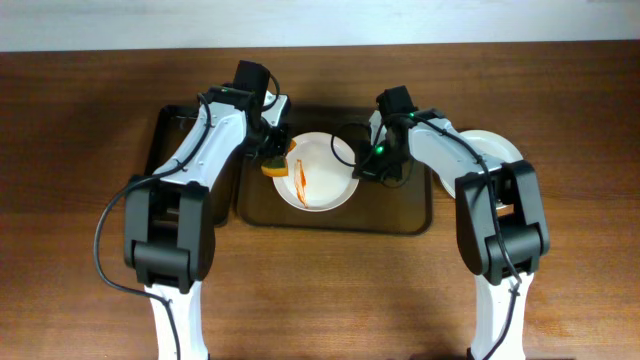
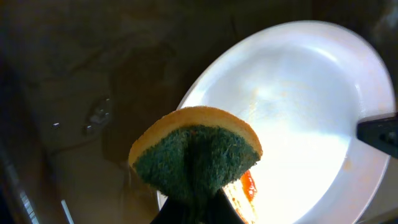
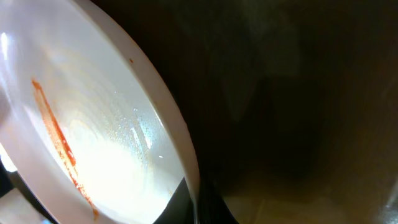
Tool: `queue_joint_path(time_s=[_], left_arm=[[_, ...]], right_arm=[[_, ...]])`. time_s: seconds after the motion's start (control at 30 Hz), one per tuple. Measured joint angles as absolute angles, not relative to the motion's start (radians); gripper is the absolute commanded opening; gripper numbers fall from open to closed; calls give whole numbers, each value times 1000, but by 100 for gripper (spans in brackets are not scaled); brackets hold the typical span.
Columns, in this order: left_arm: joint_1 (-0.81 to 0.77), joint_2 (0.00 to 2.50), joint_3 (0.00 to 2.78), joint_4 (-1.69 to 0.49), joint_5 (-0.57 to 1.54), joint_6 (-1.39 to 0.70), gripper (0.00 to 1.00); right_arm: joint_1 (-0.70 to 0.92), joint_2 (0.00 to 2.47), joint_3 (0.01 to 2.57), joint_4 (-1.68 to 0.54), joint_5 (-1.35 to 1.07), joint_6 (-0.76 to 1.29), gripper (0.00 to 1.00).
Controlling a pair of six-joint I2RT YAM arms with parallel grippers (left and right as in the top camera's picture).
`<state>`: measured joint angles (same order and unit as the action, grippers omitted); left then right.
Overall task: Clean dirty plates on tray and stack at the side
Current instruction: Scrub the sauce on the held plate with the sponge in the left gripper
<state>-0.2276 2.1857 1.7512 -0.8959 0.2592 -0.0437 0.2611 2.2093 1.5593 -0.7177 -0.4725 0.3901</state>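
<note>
A white plate (image 1: 318,172) streaked with orange-red sauce lies on the dark brown tray (image 1: 415,215). My left gripper (image 1: 274,160) is shut on a yellow-and-green sponge (image 1: 276,165) at the plate's left rim; the left wrist view shows the sponge (image 2: 196,155) over the plate (image 2: 298,106) beside a sauce streak. My right gripper (image 1: 368,163) is shut on the plate's right rim, seen in the right wrist view (image 3: 196,196) with the plate (image 3: 93,124) tilted. Another white plate (image 1: 497,150) lies on the table to the right, partly hidden by the right arm.
A smaller black tray (image 1: 165,130) sits left of the brown tray, under the left arm. Bare wooden table surrounds both trays.
</note>
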Motion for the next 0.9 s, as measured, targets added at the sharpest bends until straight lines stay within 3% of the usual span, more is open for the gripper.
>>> queue_joint_path(time_s=[0.3,0.47,0.77,0.9], left_arm=[[-258,2285,1752,-791,304,77,0],[-334,2294,1760,-781,319,242,0],[-340,2295,1779,-1047,326,625,0],[-321,2294,1780,-963,274,700,0]], right_arm=[[250,2194,1510,-648,-518,408,4],[250,2194,1509,-646,-518,411,4],[250,2194,1509,-645,-519,411,4],[250,2194,1508,-645,-519,412,4]])
